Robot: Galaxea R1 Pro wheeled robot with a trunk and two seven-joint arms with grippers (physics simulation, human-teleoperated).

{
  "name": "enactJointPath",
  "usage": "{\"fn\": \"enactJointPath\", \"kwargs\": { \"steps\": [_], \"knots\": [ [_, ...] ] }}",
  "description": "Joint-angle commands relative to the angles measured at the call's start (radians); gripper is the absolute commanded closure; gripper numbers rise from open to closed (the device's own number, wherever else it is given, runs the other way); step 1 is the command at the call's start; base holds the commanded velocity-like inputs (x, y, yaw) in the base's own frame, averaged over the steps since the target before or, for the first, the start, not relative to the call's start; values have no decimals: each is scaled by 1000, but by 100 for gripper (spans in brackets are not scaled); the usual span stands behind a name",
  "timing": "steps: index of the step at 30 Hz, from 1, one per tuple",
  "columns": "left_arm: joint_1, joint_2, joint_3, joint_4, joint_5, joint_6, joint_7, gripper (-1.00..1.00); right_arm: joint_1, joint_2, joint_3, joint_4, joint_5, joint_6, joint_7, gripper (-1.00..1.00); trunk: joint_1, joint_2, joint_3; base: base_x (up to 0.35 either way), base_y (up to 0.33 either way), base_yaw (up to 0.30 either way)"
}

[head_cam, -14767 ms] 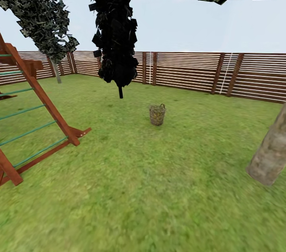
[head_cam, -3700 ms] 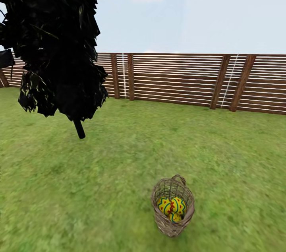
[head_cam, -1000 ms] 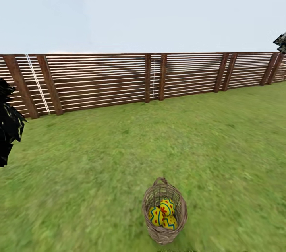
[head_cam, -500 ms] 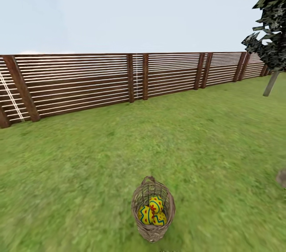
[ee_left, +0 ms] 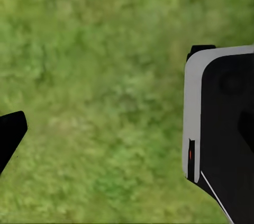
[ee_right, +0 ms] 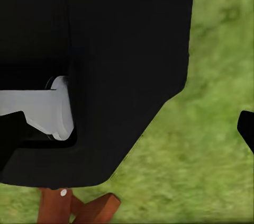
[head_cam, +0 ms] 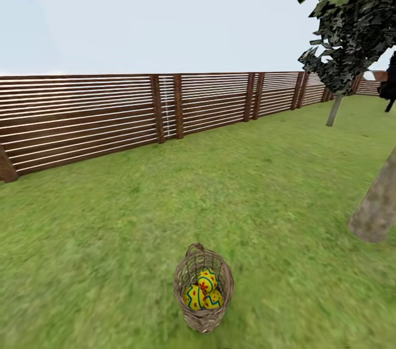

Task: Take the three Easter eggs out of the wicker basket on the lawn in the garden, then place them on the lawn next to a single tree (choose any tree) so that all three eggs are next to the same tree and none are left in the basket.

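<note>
The job has hardly begun. The basket sits on the lawn close in front of the robot, low in the head view. The eggs are inside it, packed close together. They are yellow with blue zigzags and red marks. Three can be made out, touching one another. None lie on the grass yet.

A thick grey-brown trunk leans in at the right edge of the head view. It is near the basket but not just beside it. This looks like a good tree to pick, since it is the nearest one. A thin tree stands farther back by the fence.

In the left wrist view, one black fingertip of the left end effector shows over bare grass. Nothing is between the fingers there, but I cannot tell how wide it is spread. In the right wrist view, a black fingertip of the right end effector pokes in at the edge, and part of the robot's dark body blocks much of the picture. A bit of red-brown wood shows below it on the grass. I cannot tell if that end effector is spread or closed.

So all three eggs must be lifted out, one by one I think, and set down by the trunk. The robot probably has to bend or reach low first, as the basket is down on the ground.
</note>
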Motion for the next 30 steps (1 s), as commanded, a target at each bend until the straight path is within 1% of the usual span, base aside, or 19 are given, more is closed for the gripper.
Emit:
{"fn": "enactJointPath", "kwargs": {
  "steps": [1,7,11,30],
  "knots": [
    [-1,0,-1,1,2,-3,-3,-100,-1,0,-1,2,0,-6,-1,-100,1,-2,-2,0,199,-294],
    [-1,0,-1,1,2,-3,-3,-100,-1,0,0,2,0,-6,-1,-100,1,-2,-2,0,201,-289],
    [-1,0,-1,1,2,-3,-3,-100,-1,0,0,2,0,-5,-2,-100,1,-2,-2,0,202,-157],
    [-1,0,-1,1,0,-3,-2,-100,-1,-2,-1,2,0,-5,-2,-100,1,-2,-2,0,194,-14]
  ]
}}
